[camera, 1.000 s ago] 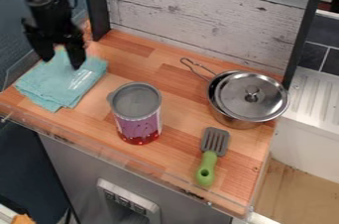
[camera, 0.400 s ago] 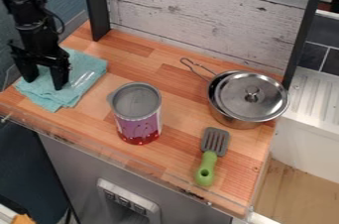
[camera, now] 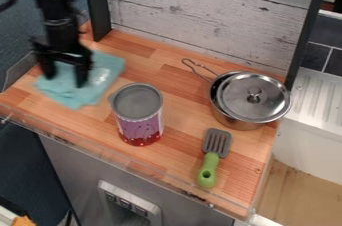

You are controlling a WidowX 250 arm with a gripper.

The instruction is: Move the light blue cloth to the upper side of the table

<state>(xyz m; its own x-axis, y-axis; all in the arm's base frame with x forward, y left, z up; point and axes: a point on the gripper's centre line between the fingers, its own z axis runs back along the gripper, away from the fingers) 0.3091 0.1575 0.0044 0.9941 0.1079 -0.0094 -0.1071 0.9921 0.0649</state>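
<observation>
So your wood tabletop (camera: 177, 105) has a striped butcher-block look, all pale and reddish-brown strips. Going round it, you've got the light blue cloth (camera: 70, 95) bunched flat at 10 o'clock. Your purple and red can (camera: 139, 122) stands upright just off the middle toward 9, grey top up. The metal pot (camera: 237, 123) sits at 2 to 3 with its lid on, wire handle aimed at 10. Your slotted spatula (camera: 208, 162) lies around 5, green grip pointing roughly at 6.
</observation>
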